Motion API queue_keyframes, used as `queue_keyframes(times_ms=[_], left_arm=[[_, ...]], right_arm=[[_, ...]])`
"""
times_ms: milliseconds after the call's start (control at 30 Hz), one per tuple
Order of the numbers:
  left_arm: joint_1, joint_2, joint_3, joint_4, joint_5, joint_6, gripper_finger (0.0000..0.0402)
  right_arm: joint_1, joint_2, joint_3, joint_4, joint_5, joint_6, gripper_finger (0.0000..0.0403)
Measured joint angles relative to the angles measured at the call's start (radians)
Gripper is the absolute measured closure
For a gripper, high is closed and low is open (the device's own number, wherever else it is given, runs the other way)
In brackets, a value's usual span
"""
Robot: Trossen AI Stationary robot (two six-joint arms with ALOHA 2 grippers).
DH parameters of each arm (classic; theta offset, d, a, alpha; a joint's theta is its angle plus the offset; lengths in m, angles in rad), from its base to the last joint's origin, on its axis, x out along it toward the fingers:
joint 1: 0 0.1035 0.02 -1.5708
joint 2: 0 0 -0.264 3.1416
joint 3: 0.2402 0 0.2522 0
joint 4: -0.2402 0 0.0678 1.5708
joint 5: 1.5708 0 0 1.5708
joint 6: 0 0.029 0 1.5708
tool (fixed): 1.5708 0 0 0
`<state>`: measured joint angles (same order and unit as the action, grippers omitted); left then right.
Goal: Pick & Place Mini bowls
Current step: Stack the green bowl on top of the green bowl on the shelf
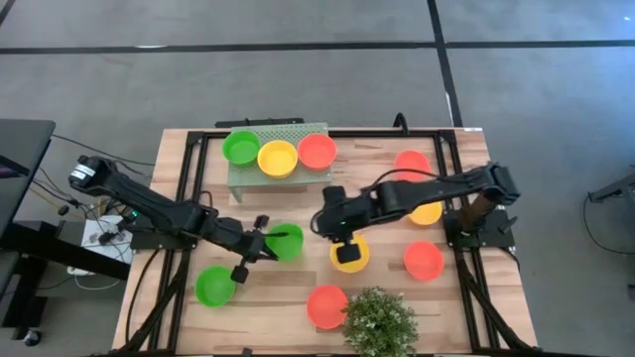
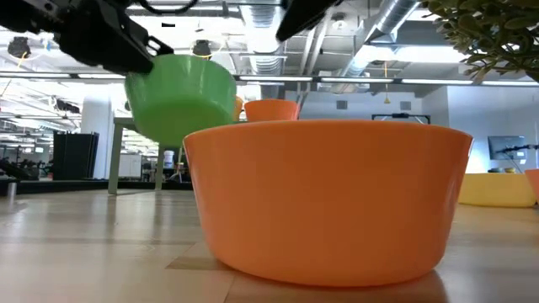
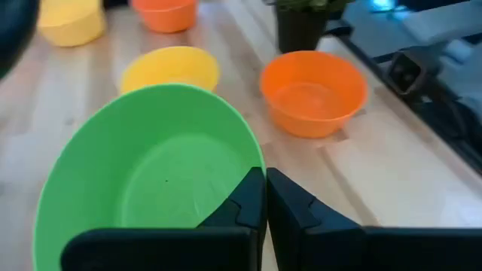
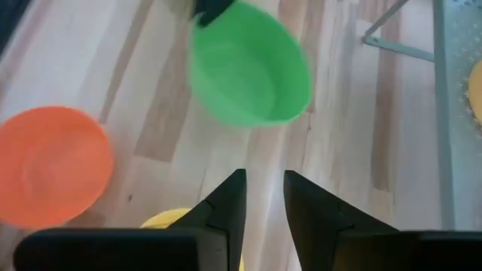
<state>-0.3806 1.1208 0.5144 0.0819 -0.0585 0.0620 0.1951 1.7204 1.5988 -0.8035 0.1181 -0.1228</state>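
My left gripper (image 1: 264, 244) (image 3: 265, 197) is shut on a green mini bowl (image 1: 287, 241) (image 2: 181, 101), which hangs tilted above the table's middle. My right gripper (image 1: 341, 234) (image 4: 263, 192) is open and points down beside a yellow mini bowl (image 1: 349, 257) (image 4: 169, 219) that sits on the table; the green bowl (image 4: 247, 64) shows ahead of it. A green, a yellow and a red-orange bowl sit on the pale green stand (image 1: 238, 175) at the far edge. My left gripper pinches the green bowl's rim (image 3: 253, 159) on the side nearest the arm, one finger (image 3: 245, 203) inside the bowl and one outside. The fingers come roughly level from the table's left. The bowl is lifted clear of the table and tilted.
Loose bowls stand on the table: green (image 1: 214, 286) near left, red-orange (image 1: 326, 304) (image 2: 328, 198) at the near edge, red-orange (image 1: 424, 261), yellow (image 1: 427, 212) and red-orange (image 1: 412, 162) on the right. A potted plant (image 1: 378, 319) stands at the near edge. A black frame (image 1: 189, 178) borders the table.
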Motion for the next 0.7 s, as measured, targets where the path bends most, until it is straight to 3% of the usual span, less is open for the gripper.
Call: queue_keyframes(times_ms=[200, 400, 600, 700], left_arm=[[-0.026, -0.143, 0.126, -0.321, -0.191, 0.01, 0.0394], [-0.027, -0.202, 0.291, -0.537, -0.281, 0.012, 0.0392], [-0.024, -0.206, 0.443, -0.643, -0.624, 0.008, 0.0393], [-0.01, -0.213, 0.503, -0.662, -0.726, 0.062, 0.0394]], right_arm=[[-0.009, -0.119, -0.17, 0.086, -0.005, -0.014, 0.0321], [-0.055, -0.245, -0.433, 0.288, -0.005, 0.037, 0.0321], [-0.09, -0.335, -0.619, 0.422, -0.004, 0.124, 0.0321], [-0.106, -0.365, -0.634, 0.423, -0.005, 0.158, 0.0321]])
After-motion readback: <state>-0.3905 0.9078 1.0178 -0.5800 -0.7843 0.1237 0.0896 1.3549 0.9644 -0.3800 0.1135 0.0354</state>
